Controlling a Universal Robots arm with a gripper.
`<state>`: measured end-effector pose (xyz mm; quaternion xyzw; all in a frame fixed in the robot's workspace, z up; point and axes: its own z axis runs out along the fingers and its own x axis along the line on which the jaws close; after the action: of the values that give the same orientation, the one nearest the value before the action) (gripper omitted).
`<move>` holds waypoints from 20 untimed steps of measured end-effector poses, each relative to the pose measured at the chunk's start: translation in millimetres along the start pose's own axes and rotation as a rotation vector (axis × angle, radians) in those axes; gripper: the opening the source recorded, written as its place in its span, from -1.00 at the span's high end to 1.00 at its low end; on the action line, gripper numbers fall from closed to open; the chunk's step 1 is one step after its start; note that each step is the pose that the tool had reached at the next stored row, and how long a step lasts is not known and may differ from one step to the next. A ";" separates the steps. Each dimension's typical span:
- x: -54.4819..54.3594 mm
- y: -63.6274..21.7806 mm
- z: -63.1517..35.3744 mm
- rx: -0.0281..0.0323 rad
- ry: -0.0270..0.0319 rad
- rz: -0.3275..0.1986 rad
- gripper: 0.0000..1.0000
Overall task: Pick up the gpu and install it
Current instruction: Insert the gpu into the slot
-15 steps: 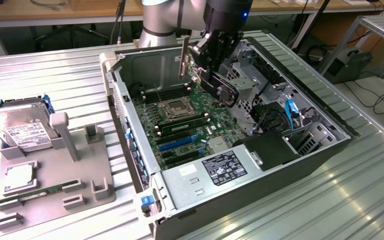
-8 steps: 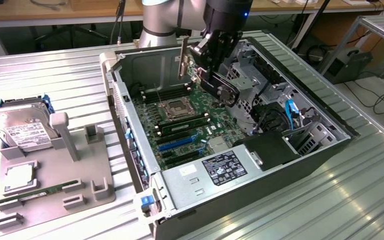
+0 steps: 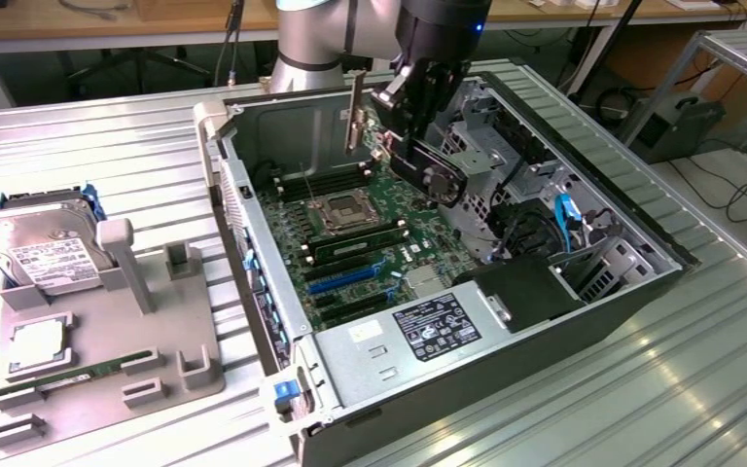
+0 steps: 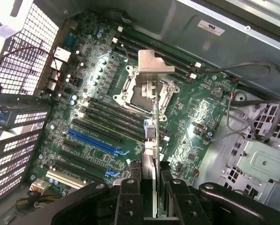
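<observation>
The gpu (image 3: 434, 177), a flat card with a black fan shroud and a long silver end bracket (image 3: 354, 109), hangs tilted above the motherboard (image 3: 361, 243) inside the open PC case. My gripper (image 3: 412, 117) is shut on the card's upper edge. In the wrist view the gpu (image 4: 151, 140) appears edge-on between my fingers (image 4: 127, 201), and its bracket (image 4: 153, 69) points away over the CPU socket (image 4: 147, 93). The blue expansion slots (image 4: 93, 139) lie on the board beside the card, with a gap between them and it.
The case walls (image 3: 237, 224) ring the board, with a drive cage and cables (image 3: 529, 224) on the exterior view's right and the power supply (image 3: 439, 326) in front. A grey fixture (image 3: 127, 341) on the exterior view's left holds a hard drive (image 3: 36, 248) and a RAM stick (image 3: 69, 375).
</observation>
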<state>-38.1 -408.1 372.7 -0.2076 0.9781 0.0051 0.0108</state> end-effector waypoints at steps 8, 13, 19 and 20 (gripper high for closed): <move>0.0 0.0 0.0 -0.0007 0.0002 -0.032 0.47; 0.0 0.0 0.0 -0.0011 0.0003 -0.049 0.47; 0.0 0.0 0.0 -0.0017 0.0004 -0.073 0.47; 0.0 0.0 0.0 -0.0018 0.0004 -0.076 0.47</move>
<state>-38.1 -408.1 372.7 -0.2448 0.9695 0.0055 0.0106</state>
